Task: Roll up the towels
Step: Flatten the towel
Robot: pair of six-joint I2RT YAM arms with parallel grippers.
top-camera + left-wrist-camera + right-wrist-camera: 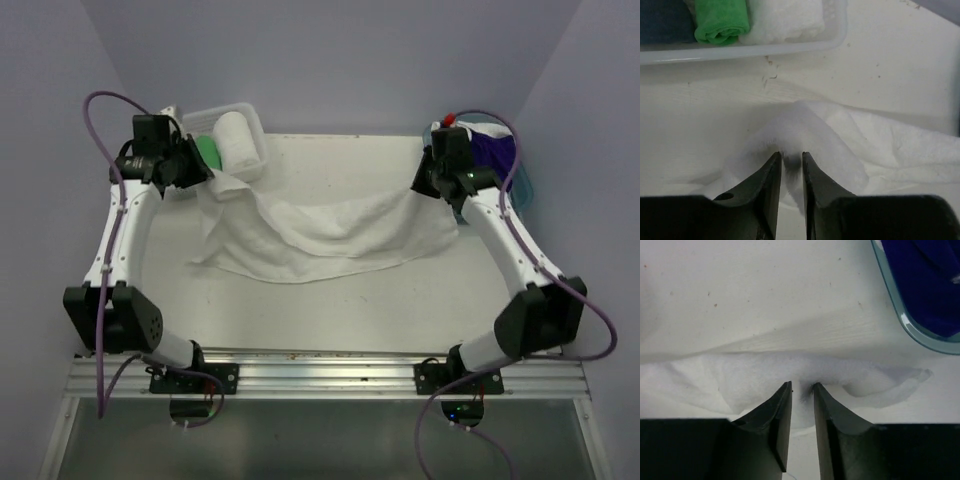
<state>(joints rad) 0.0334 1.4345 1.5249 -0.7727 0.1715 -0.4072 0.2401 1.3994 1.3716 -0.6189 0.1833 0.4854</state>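
Observation:
A big white towel (330, 235) lies spread across the table, both far corners lifted so that it sags between the arms. My left gripper (210, 175) pinches its left corner; in the left wrist view the jaws (791, 156) stand narrow with white terry (840, 145) bunched between them. On the other side, my right gripper (425, 185) holds the right corner, jaws (802, 386) narrow on a fold of the towel (740, 375). A rolled white towel (238, 140), a green one (722, 20) and a navy one (665, 20) lie in the basket.
The clear white basket (255, 130) stands at the back left, just beyond my left gripper. At the back right is a light blue tub (900, 315) with a purple towel (925, 275) in it, close to my right gripper. Purple walls close in the table.

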